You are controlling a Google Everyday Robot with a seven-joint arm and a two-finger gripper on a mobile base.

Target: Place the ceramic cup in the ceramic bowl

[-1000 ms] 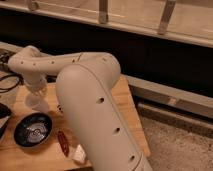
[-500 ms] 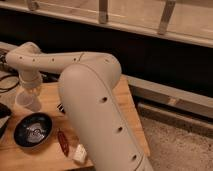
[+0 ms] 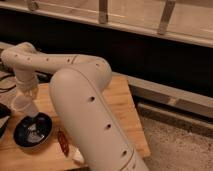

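Ceramic cup [image 3: 22, 103], small, plain and white, hangs at the end of our arm above the far left of a wooden bench [image 3: 125, 107]. It sits at the gripper [image 3: 25, 98], just above and slightly behind the ceramic bowl [image 3: 32, 131]. We cannot tell how far the jaws are open, since the wrist and the pale cup blend together at that spot. We judge that the cup is being carried, because it appears to be off the bench surface.

The bowl is round, shallow and nearly black. Its inside is glossy and shows pale swirl marks. It rests on the bench near the front left corner and is much wider than the cup.

We judge the step in hand to be the carry and lowering of the cup toward the bowl. The next move calls for bringing the cup over the middle of the bowl, lowering it until it rests on the glossy floor, and only then letting go. Both pieces are hard and smooth, so a drop could chip them or tip the cup.

Our arm [image 3: 85, 110] is thick, rounded and cream coloured, with small dark holes along its shell. It fills the middle of the view. The bench is light, warm-toned wood with a flat top. A small red object [image 3: 63, 143] lies on it just right of the bowl.
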